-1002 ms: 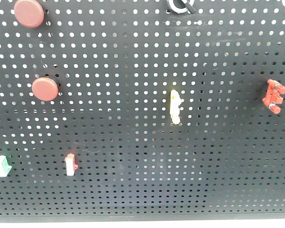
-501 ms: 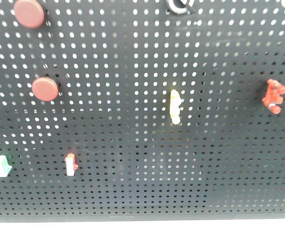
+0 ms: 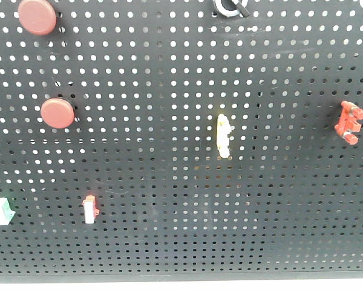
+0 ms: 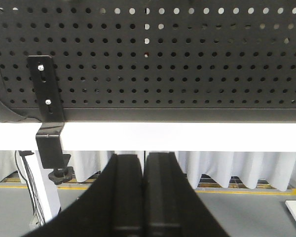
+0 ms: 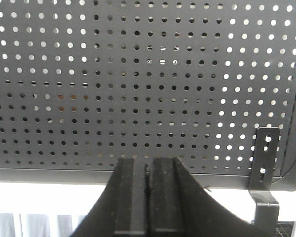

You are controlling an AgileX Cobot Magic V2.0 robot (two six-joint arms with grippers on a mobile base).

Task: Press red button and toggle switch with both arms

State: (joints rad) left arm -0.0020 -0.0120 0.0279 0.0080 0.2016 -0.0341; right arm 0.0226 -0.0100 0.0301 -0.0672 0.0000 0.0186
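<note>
In the front view a black pegboard (image 3: 169,241) fills the frame. Two round red buttons sit at the left: one at the top (image 3: 37,16), one lower (image 3: 57,113). The toggle switch (image 3: 228,7), a silvery ring with a short black lever, is cut off by the top edge. No gripper shows in this view. In the left wrist view my left gripper (image 4: 144,157) is shut and empty below the pegboard's bottom edge (image 4: 187,113). In the right wrist view my right gripper (image 5: 148,161) is shut and empty, facing the board's lower part (image 5: 138,98).
On the board are a narrow yellow-white switch (image 3: 224,136), a red clip (image 3: 349,122) at the right, a small red-white switch (image 3: 89,209) and a green-white one (image 3: 3,211). A black clamp bracket (image 4: 48,118) holds the board's corner; another bracket (image 5: 266,163) shows in the right wrist view.
</note>
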